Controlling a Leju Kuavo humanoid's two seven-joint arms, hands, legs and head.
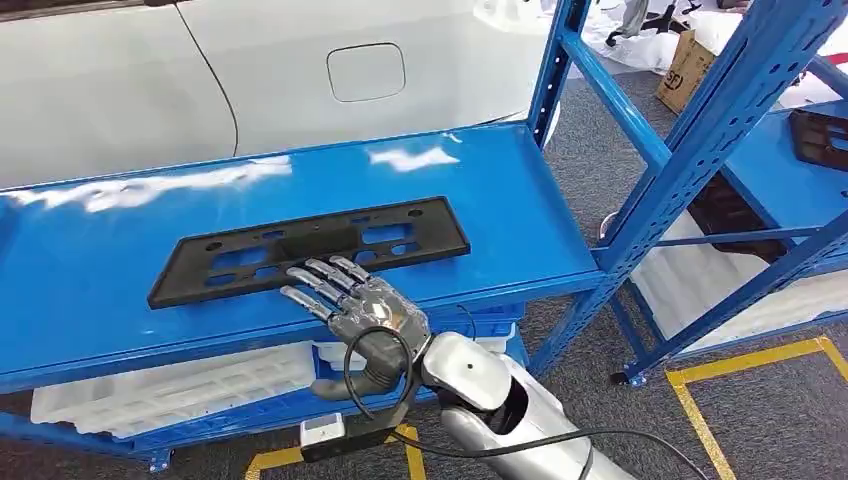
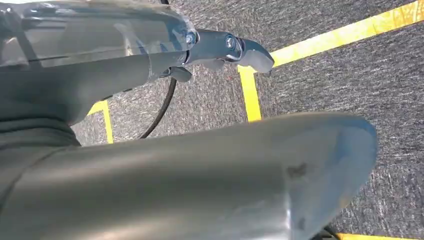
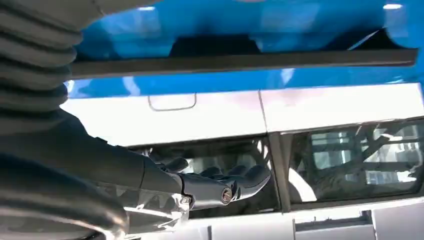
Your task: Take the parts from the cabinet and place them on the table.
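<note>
So the black plastic part point(image 1: 310, 250), a long flat plate-holder-looking frame with cutouts, is lying flat on the blue shelf point(image 1: 120, 290) of the cabinet. Its long axis runs pretty much left to right across the shelf, tilted a bit so the right end sits further back and the left end comes closer to the front edge. It's roughly centred on the shelf, nearer the front lip than the back.

The right hand point(image 1: 350, 300) is reaching in from below over the front edge of the shelf, fingers point(image 1: 315, 280) stretched out fairly straight and spread, palm down. The fingertips are lying over the near long edge of the part, about the middle of its length, maybe just touching it. It's not wrapped around anything, so open and holding nothing as far as I can see. In the right wrist view the same hand point(image 3: 220, 182) has its fingers extended with the part's dark edge point(image 3: 240, 62) across from it against the blue shelf.

The left hand point(image 2: 150, 50) hangs down over grey carpet with yellow tape lines point(image 2: 250, 95). One finger sticks out straight, but I honestly can't tell how far open the rest is.

Behind the shelf there's a white car body point(image 1: 300, 70), and a second blue rack point(image 1: 790, 180) off to the right.
</note>
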